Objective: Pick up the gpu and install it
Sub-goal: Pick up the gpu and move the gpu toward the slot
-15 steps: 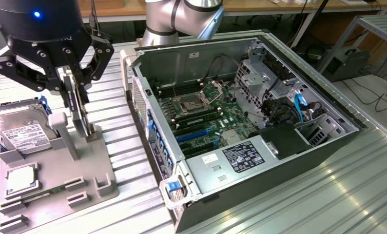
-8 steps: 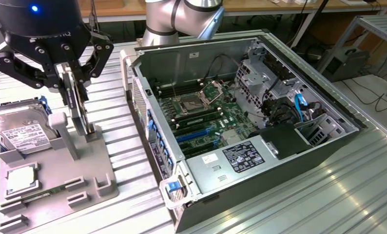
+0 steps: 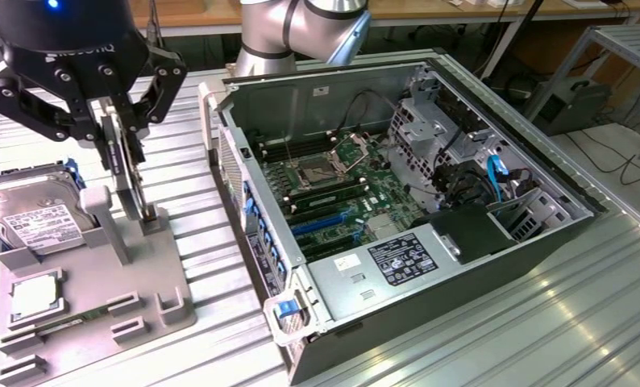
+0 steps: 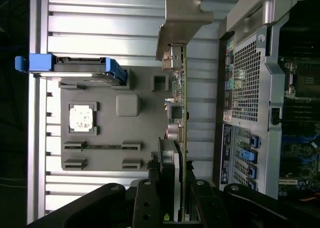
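The gpu stands on edge, a thin green card with a silver end bracket. My gripper is shut on its upper part, one black finger on each face. The card's lower edge is at the slot of the grey holder in the exterior view's left; I cannot tell whether it still touches it. In the wrist view the gpu is seen edge-on, running out from between my gripper fingers, with its black cooler on one face.
The open computer case lies in the exterior view's right with its motherboard and blue slots exposed. On the holder sit a hard drive in a blue carrier and a square CPU chip. The table is ribbed metal.
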You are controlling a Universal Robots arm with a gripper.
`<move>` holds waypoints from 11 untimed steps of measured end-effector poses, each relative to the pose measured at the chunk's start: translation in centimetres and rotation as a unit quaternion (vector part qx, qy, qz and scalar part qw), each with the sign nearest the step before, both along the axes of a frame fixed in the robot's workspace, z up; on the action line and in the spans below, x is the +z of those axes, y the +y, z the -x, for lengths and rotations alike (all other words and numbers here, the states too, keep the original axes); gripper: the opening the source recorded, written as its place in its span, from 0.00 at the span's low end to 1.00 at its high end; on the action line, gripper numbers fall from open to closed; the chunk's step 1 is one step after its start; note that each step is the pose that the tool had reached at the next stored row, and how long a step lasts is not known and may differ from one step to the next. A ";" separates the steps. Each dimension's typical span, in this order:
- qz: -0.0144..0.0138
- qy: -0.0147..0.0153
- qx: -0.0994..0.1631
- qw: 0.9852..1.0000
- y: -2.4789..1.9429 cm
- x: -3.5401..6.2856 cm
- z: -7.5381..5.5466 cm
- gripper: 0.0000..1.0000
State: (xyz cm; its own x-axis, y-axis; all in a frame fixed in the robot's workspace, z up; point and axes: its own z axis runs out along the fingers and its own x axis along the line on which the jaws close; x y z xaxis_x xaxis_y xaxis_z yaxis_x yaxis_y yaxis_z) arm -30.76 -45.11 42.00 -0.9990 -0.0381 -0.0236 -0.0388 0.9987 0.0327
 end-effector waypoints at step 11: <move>0.000 0.000 0.000 1.000 0.00 0.81 0.0 0.28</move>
State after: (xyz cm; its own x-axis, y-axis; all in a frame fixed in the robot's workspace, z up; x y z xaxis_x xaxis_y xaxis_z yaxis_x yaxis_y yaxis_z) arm -30.76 -45.11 42.81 -0.9990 -0.0381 -0.0236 -0.0388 0.9987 0.0327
